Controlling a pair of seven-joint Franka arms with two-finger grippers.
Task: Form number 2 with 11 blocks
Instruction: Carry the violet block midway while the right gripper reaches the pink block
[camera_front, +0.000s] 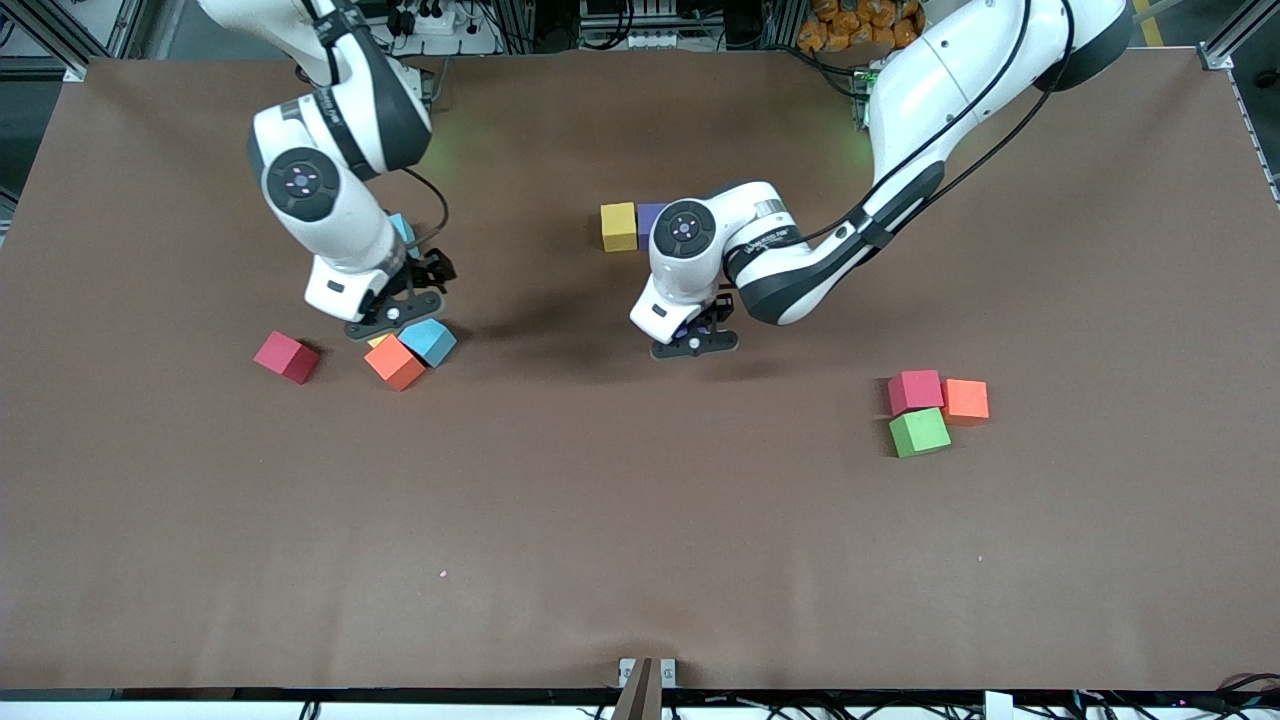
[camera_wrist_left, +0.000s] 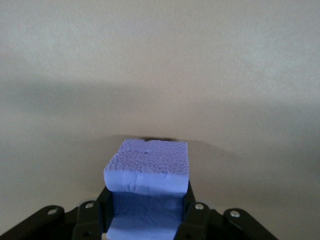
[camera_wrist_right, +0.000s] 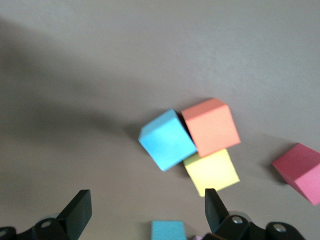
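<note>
My left gripper (camera_front: 695, 338) is shut on a purple block (camera_wrist_left: 147, 170) and hangs low over bare mat at the table's middle. A yellow block (camera_front: 619, 227) and a second purple block (camera_front: 651, 214) touch each other, the purple one half hidden by the left wrist. My right gripper (camera_wrist_right: 146, 210) is open and empty over a loose cluster: an orange block (camera_wrist_right: 211, 126), a yellow block (camera_wrist_right: 211, 171) and a light-blue cube (camera_wrist_right: 167, 140). A red block (camera_front: 286, 357) lies beside that cluster. Toward the left arm's end, a pink block (camera_front: 915, 391), an orange block (camera_front: 966, 400) and a green block (camera_front: 919, 432) touch one another.
A second light-blue cube (camera_front: 402, 228) peeks out from under the right arm. The brown mat (camera_front: 640, 520) has wide bare room between the blocks and the front camera.
</note>
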